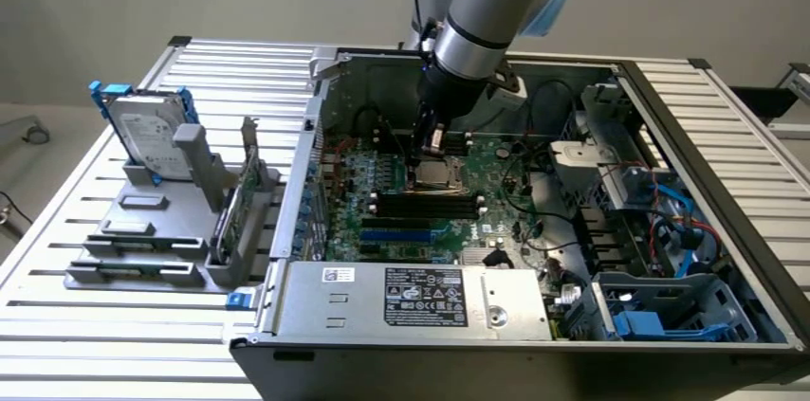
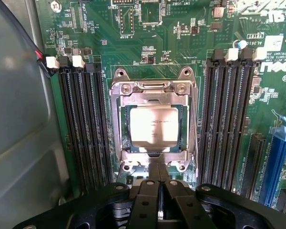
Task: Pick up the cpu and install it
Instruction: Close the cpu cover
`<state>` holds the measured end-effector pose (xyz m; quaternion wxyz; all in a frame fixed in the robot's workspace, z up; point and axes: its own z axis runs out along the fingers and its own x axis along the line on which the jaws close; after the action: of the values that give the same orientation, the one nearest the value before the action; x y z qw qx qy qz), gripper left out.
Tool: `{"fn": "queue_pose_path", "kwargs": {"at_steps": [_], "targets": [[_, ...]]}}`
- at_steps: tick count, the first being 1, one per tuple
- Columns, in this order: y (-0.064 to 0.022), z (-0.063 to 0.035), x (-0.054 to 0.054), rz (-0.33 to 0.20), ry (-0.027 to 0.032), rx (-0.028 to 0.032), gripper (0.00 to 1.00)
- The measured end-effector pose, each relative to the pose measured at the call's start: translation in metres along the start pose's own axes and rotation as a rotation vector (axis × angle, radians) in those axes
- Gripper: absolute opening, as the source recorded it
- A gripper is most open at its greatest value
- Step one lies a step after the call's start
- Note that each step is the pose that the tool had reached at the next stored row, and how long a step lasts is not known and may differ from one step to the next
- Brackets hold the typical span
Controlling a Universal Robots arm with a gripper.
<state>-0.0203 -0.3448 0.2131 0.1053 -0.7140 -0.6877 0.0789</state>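
- The cpu (image 2: 154, 126), a small flat square chip with a shiny silver-grey top, lies inside the square metal-framed socket (image 2: 152, 88) on the green circuit board (image 2: 181, 47).
- It looks flat and straight in there, with its edges in line with the frame.
- In the exterior view the chip (image 1: 437, 172) sits near the middle of the frame, down inside the big open grey computer case (image 1: 658, 107).
- The black robot hand (image 2: 158, 179) is closed, with its two fingers pressed together, and it holds nothing.
- In the exterior view the hand (image 1: 434, 140) hangs just above the socket and does not touch the chip.
- So I think the pick-up is done and the chip is already put in its place.
- I cannot tell if the socket's frame is locked down over the chip.
- Long black memory slots (image 2: 83, 129) run on both sides of the socket.
- A silver hard drive with blue rails (image 1: 146, 131) stands in a grey holder at the exterior view's left, on the ribbed metal desk (image 1: 76, 325), well apart from the hand.
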Motion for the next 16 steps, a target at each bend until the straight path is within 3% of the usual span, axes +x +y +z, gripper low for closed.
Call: {"fn": "queue_pose_path", "kwargs": {"at_steps": [10,16], "targets": [[0.0028,0.0114,0.001,0.0,0.0005,0.0058,0.11],[0.0037,0.0147,0.001,-0.002,0.0076,0.0062,0.11]]}}
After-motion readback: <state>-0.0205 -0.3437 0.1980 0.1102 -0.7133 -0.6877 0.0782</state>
